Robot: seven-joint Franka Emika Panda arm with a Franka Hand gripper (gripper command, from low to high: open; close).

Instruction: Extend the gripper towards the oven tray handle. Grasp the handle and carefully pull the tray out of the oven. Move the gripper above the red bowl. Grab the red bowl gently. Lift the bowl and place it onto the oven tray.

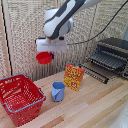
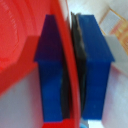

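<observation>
Hanging in the upper middle of the exterior view, the gripper (image 1: pixel 46 51) pinches the red bowl (image 1: pixel 44 57) by its rim, in the air; the tray (image 1: pixel 106 61) juts from the oven (image 1: pixel 115 51) at right; wrist view shows blue fingertips (image 2: pixel 50 70) clamping the red rim.

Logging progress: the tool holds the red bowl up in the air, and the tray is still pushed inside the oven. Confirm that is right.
One thing is wrong. The tool does hold the red bowl in the air, but the tray is already pulled out of the oven, as the exterior view shows.
</observation>
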